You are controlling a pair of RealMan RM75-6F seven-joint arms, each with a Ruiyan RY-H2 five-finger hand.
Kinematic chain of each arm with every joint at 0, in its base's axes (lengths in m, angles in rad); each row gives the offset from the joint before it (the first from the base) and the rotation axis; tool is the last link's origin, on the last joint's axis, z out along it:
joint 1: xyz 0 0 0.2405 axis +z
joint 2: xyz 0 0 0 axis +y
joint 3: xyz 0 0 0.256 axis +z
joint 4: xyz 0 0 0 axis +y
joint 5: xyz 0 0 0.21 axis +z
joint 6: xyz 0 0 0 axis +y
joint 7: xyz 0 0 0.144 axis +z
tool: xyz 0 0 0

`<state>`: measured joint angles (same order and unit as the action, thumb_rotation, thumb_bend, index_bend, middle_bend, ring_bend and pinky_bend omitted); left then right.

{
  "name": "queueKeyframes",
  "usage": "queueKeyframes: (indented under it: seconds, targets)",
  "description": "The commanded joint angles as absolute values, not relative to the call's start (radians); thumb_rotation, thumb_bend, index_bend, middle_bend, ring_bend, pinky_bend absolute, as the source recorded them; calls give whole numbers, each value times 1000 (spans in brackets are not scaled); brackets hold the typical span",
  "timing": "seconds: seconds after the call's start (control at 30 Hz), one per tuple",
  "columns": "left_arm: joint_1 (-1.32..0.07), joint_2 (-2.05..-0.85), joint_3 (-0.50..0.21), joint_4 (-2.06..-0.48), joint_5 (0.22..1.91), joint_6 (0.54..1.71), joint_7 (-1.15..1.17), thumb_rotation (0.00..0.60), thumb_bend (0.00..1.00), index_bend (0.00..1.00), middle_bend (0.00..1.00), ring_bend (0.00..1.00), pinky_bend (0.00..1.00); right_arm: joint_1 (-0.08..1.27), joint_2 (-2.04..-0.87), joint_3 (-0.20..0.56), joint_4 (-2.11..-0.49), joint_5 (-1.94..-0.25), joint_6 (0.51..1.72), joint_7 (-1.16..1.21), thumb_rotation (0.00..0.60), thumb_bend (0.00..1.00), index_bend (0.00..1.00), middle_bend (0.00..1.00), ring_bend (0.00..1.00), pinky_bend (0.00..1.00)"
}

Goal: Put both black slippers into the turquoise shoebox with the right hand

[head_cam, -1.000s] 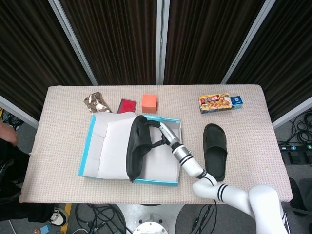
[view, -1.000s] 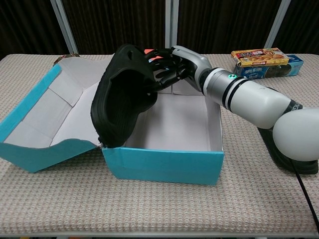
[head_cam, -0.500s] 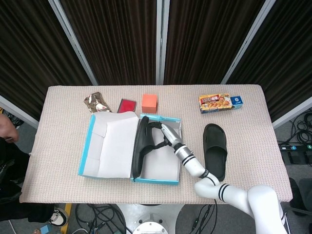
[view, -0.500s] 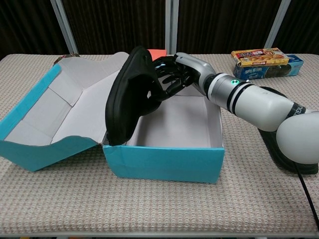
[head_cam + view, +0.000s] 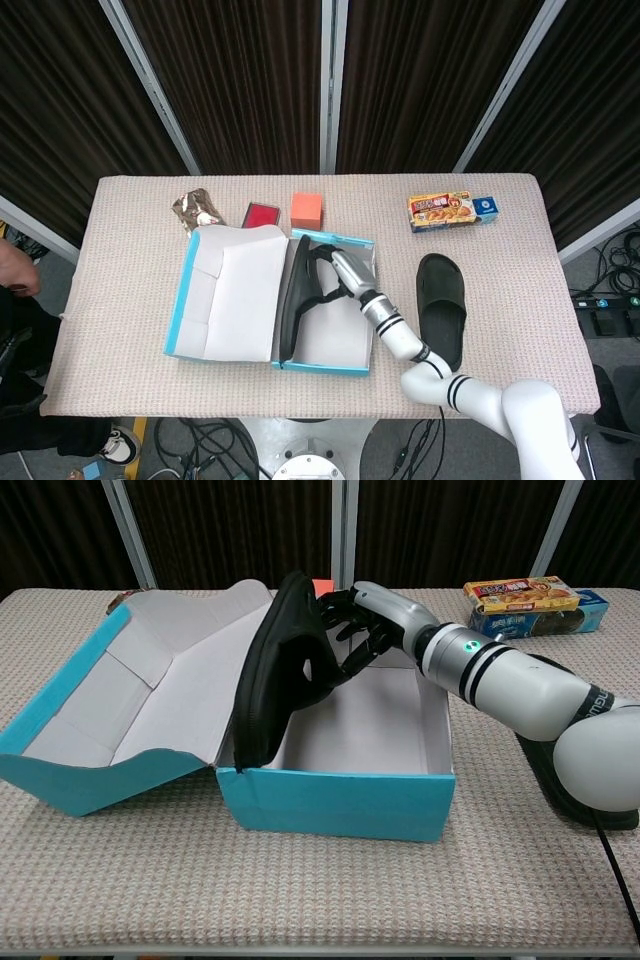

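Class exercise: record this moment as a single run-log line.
right robot hand: holds black rubber slipper on edge in turquoise cardboard shoebox | second black slipper: on table, right of box | left robot hand: unseen

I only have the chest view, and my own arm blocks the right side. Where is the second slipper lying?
Observer: In the head view the second slipper lies flat on the table to the right of the shoebox, apart from it, strap up.
Operator: And the one I'm holding, how does it sit from above?
Observer: The held slipper stands on its edge along the box's left side by the lid hinge. The right hand grips its strap.
Operator: Anything behind the lid?
Observer: A red case and an orange block sit on the table just beyond the box.
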<state>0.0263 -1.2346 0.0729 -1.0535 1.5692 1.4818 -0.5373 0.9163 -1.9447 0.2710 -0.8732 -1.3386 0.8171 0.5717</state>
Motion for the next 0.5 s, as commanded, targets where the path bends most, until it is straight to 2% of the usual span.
queueKeyframes:
  seconds: [0.03, 0.5]
  targets:
    - [26, -1235, 73, -1052, 1569, 1480, -540, 600, 0, 88, 162, 51, 76, 925, -1948, 262, -855, -1339, 811, 515, 600, 75, 486, 464, 163, 215]
    - [28, -1241, 76, -1036, 1566, 1473, -563, 600, 0, 88, 162, 51, 78, 945, -1972, 277, -844, -1281, 756, 354, 600, 80, 486, 464, 163, 241]
